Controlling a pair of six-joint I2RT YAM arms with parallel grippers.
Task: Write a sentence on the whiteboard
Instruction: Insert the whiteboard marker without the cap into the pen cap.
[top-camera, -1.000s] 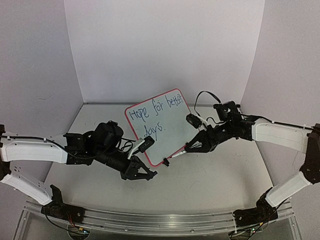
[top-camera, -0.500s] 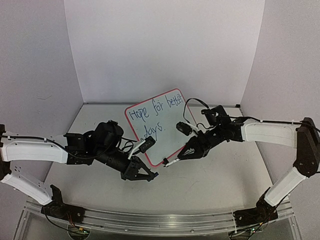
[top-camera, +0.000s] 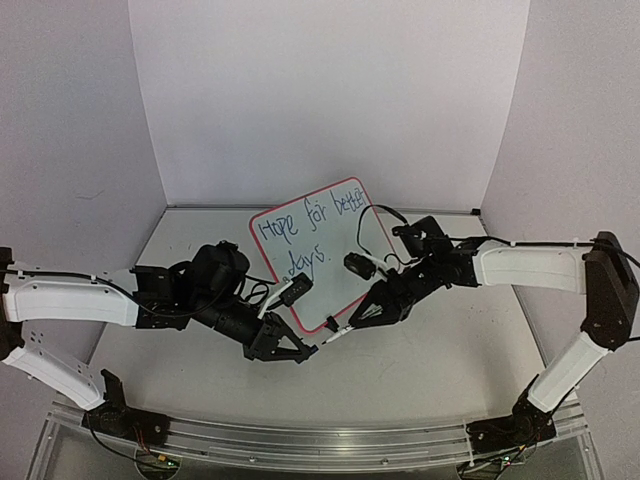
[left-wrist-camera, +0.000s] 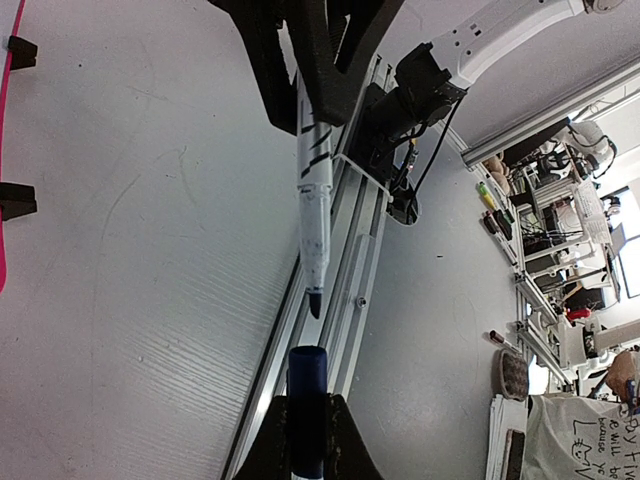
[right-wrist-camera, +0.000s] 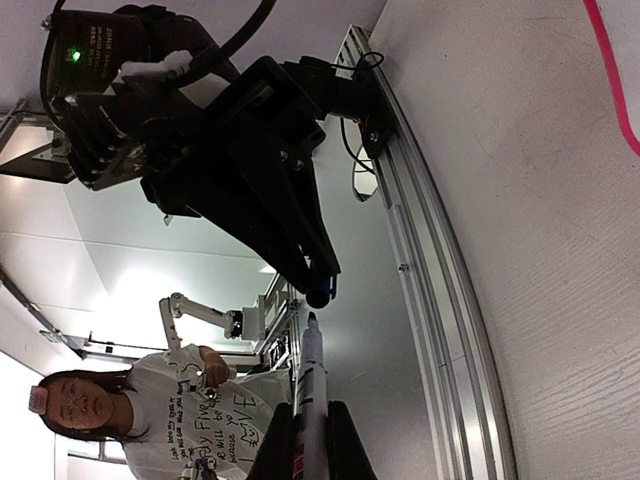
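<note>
The whiteboard (top-camera: 345, 272) stands tilted at the table's middle. On it is the sentence (top-camera: 305, 228), blue words in two lines. My left gripper (top-camera: 303, 350) is shut on a dark blue marker cap (left-wrist-camera: 307, 385). My right gripper (top-camera: 366, 316) is shut on the white marker (left-wrist-camera: 316, 170), whose bare blue tip points at the cap's open end. A small gap separates tip and cap (right-wrist-camera: 320, 293). In the right wrist view the marker (right-wrist-camera: 311, 385) runs up from my right gripper (right-wrist-camera: 310, 445). The cap sits in my left gripper (left-wrist-camera: 307, 425). Both grippers hover in front of the board's near corner.
An aluminium rail (top-camera: 320, 440) runs along the table's near edge. White backdrop walls close in the back and sides. The board's red frame (left-wrist-camera: 4, 250) and two black clip feet (left-wrist-camera: 16, 200) lie at the left edge of the left wrist view.
My right arm has swung left and nearer with the marker, bringing its tip close to the cap. The left arm has hardly moved.
</note>
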